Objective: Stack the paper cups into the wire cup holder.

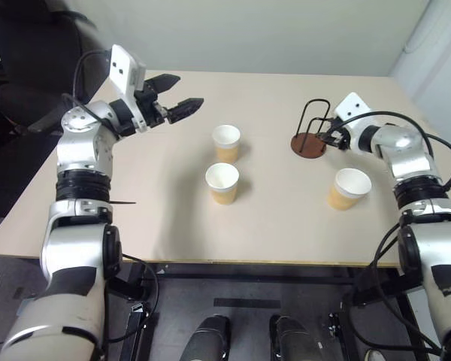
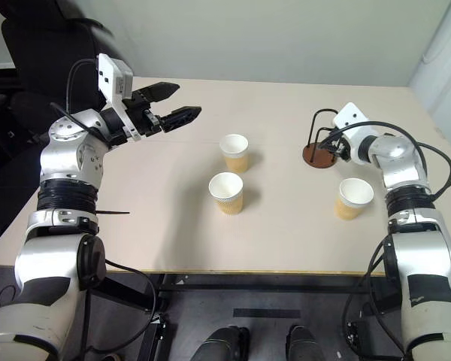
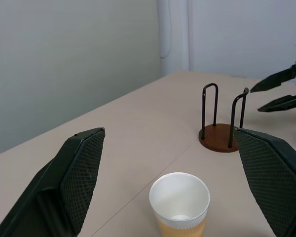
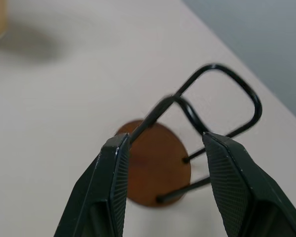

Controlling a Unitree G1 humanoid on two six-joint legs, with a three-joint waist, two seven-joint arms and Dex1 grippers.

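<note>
Three tan paper cups stand upright on the table: one (image 1: 226, 143) mid-table, one (image 1: 222, 183) just in front of it, and one (image 1: 349, 188) to the right. The wire cup holder (image 1: 310, 135) stands behind the right cup, on a round brown base with black loops. My right gripper (image 4: 165, 139) is at the holder, its fingers apart just short of the loops. My left gripper (image 1: 189, 89) hovers wide open above the table, left of the mid-table cup (image 3: 180, 202), holding nothing.
The beige table (image 1: 286, 241) runs to a front edge close to me. A black chair (image 1: 30, 45) stands beyond the back left corner. A pale wall lies behind the table.
</note>
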